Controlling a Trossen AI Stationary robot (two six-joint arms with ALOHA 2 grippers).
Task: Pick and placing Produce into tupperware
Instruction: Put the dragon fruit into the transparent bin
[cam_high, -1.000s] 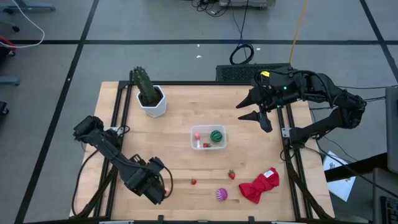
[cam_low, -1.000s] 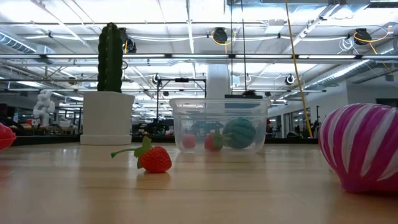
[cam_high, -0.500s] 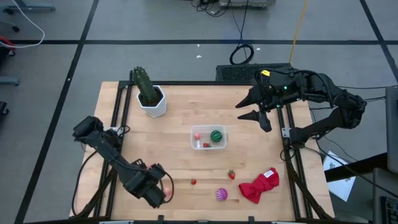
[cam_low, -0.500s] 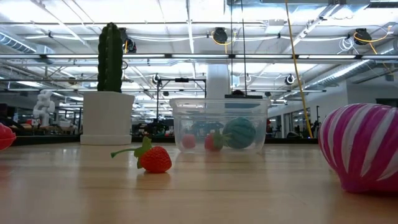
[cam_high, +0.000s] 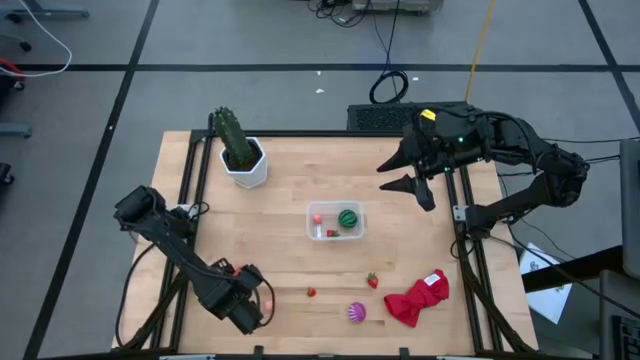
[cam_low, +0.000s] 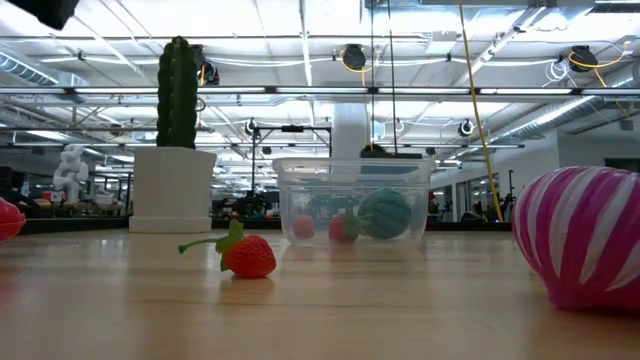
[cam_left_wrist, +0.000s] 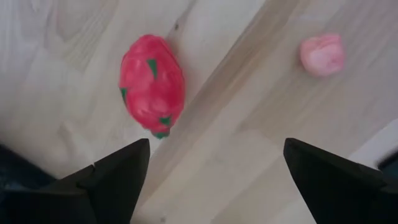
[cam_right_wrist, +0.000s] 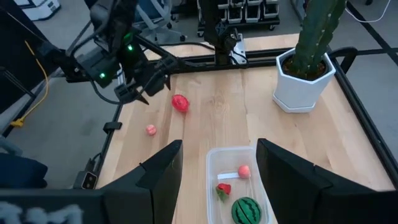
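Wooden table (cam_high: 290, 250): left gripper (cam_left_wrist: 211, 165) jaws apart above red produce piece (cam_left_wrist: 152, 84).

From overhead I have the left pincer (cam_high: 258, 305) low over the near left part of the worktop (cam_high: 290, 190), with a red piece (cam_high: 267, 303) showing right at its tip; I cannot tell how its fingers are set. My right pincer (cam_high: 400, 175) hangs half open above the far right corner. The tupperware (cam_high: 335, 221) sits mid-worktop holding a green striped ball (cam_high: 347, 217), a pink bit (cam_high: 316, 217) and a red piece. Loose in front of it lie a small strawberry (cam_high: 311, 292), a larger strawberry (cam_high: 372, 281) and a purple striped piece (cam_high: 356, 313), just beside the red cloth (cam_high: 416, 299). The cactus (cam_high: 235, 140) in its white pot (cam_high: 246, 168) stands at far left.
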